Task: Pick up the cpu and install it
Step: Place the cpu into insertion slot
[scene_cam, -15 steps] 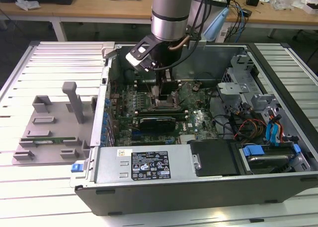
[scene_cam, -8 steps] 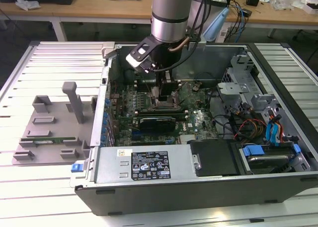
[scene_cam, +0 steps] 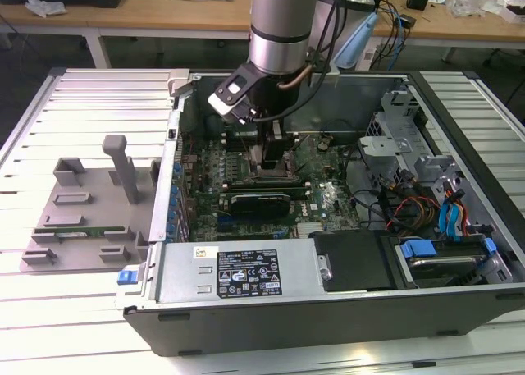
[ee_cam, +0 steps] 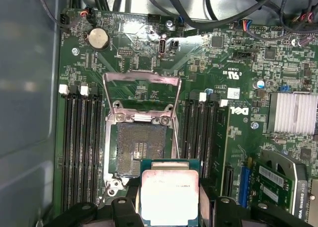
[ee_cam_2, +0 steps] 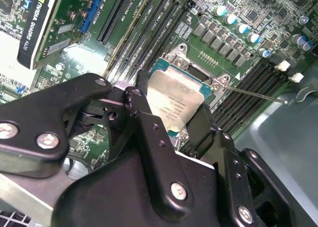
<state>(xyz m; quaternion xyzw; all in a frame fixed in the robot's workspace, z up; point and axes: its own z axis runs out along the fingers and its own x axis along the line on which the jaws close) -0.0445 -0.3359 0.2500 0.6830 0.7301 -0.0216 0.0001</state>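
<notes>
One cpu [ee_cam: 170,194] is pinched by its edges in the end effector [ee_cam: 170,212], close above the open socket [ee_cam: 139,150] near the centre of the motherboard [ee_cam: 238,88]. The install step is in hand; seating it likely needs square alignment.

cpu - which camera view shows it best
The first wrist view: the cpu faces the camera almost square-on, held in the gripper, open socket just beyond. The second wrist view shows it tilted, partly behind a finger. In the exterior view it is too small to tell beneath the gripper.
</notes>
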